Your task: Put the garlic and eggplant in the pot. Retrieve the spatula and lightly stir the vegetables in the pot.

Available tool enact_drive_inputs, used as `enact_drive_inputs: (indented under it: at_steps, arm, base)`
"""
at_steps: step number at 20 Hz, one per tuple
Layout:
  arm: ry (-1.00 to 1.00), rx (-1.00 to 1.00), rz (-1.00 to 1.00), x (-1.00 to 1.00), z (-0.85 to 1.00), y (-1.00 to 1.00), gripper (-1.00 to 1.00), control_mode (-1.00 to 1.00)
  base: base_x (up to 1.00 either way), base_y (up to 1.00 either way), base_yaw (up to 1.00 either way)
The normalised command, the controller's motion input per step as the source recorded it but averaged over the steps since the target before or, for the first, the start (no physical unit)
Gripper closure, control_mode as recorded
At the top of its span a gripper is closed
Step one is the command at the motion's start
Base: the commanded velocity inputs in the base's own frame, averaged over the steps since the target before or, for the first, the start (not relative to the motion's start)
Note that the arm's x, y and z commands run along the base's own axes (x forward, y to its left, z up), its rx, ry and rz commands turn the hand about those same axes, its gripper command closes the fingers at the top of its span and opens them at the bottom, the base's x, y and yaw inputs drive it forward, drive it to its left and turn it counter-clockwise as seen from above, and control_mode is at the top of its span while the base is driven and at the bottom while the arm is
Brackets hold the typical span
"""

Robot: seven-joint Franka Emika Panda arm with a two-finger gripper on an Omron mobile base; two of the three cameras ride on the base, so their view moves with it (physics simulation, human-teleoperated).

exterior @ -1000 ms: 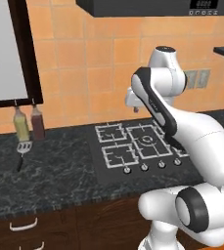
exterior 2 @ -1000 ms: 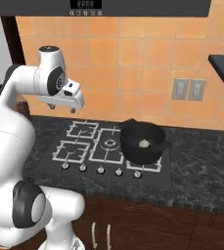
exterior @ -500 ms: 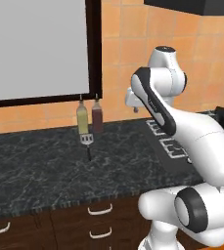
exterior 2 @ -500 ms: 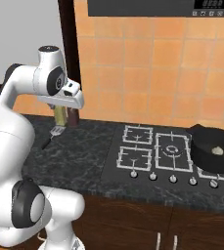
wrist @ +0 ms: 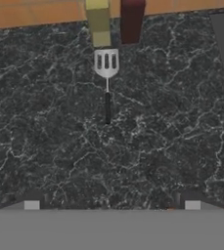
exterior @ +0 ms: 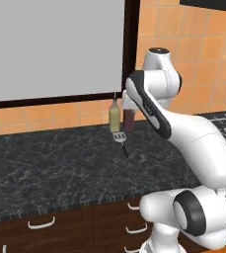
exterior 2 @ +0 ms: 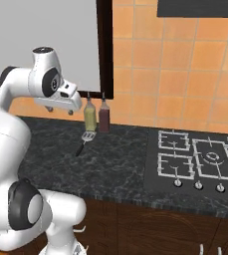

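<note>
**Scene status: spatula on counter, claw empty**

The work surface is a dark speckled stone counter (exterior: 50,163) running along an orange tiled wall (exterior 2: 185,84). Dark wood drawers with pale curved handles (exterior: 41,224) sit below the counter edge. A large blank grey panel in a black frame (exterior: 55,47) occupies the wall above the counter.

The slim spatula with a flat silver slotted head and thin black handle (wrist: 106,83) lies flat on the counter. Its head points toward the wall and its handle points away from the wall. The head sits just in front of 2 tall bottles standing by the wall: 1 olive-yellow bottle (exterior 2: 89,115) and 1 dark red-brown bottle (exterior 2: 104,114). The 2 bottles stand side by side, close together.

A gas cooktop with white grates and a row of round knobs (exterior 2: 197,160) is set into the counter, well apart from the spatula, on the far side of the bottles in the right base view.

The white arm's two-finger gripper (wrist: 111,205) hangs above the bare counter, short of the spatula handle. Its finger tips (wrist: 31,205) stand wide apart and hold nothing.
</note>
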Motion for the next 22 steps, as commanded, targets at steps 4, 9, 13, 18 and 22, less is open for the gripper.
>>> enact_drive_inputs:
  at_steps: [4,9,13,18,22]
  arm:
    - [0.18,-0.04,0.1,0.24,-0.28,0.08,-1.0,-1.0]
    - [0.06,0.0,0.02,0.74,-0.83,0.25,-1.0,-1.0]
    - [-0.06,0.0,-0.02,0.66,-1.0,0.01,-1.0,-1.0]
    - [-0.17,-0.1,-0.07,-0.01,-1.0,0.0,-1.0,-1.0]
    - [0.03,-0.01,-0.03,0.0,-0.67,-0.01,-1.0,-1.0]
  base:
    - [0.0,0.0,0.0]
    - [0.0,0.0,0.0]
    - [0.0,0.0,0.0]
    - [0.0,0.0,0.0]
    - [0.0,0.0,0.0]
